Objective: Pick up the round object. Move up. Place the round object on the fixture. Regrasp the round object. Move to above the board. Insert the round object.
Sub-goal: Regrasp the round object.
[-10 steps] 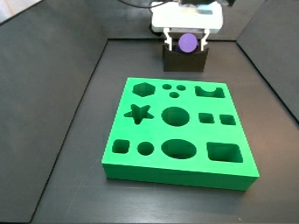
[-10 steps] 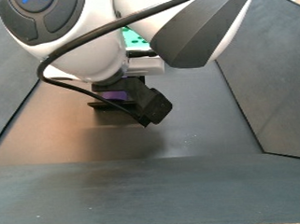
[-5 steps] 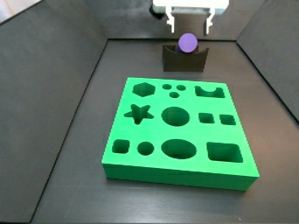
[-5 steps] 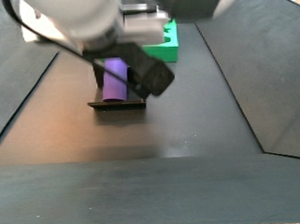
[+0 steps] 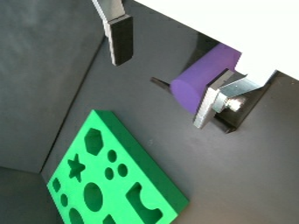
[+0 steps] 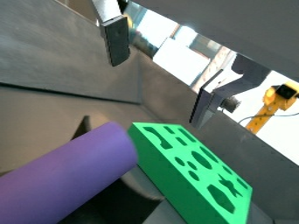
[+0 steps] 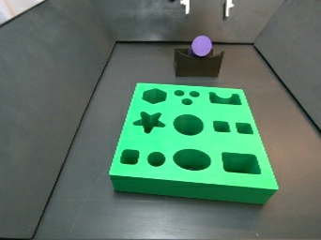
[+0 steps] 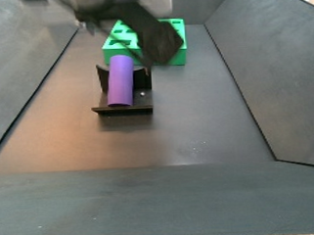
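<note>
The board (image 7: 193,142) takes up most of the floor in front of me, a bright green slab lying flat with its star, hexagon, circle and square cut-outs facing up; a wrist view (image 5: 107,184) shows it well apart from the block. Beyond its far edge, near the back wall, stands the fixture (image 7: 196,66), a small dark block, also seen in a side view (image 8: 121,103) with the board behind it. The round object (image 7: 201,45) lies in the notch on top of the fixture, one purple flat end facing the board; in a side view (image 8: 120,80) it stretches along the block's length, and both wrist views (image 5: 205,73) (image 6: 68,177) show it lying free. My gripper (image 7: 207,7) hangs straight above the peg at the top edge of the side view, well clear of it. My fingers (image 5: 119,37) are spread wide, one to each side of the peg's line, with nothing between them.
</note>
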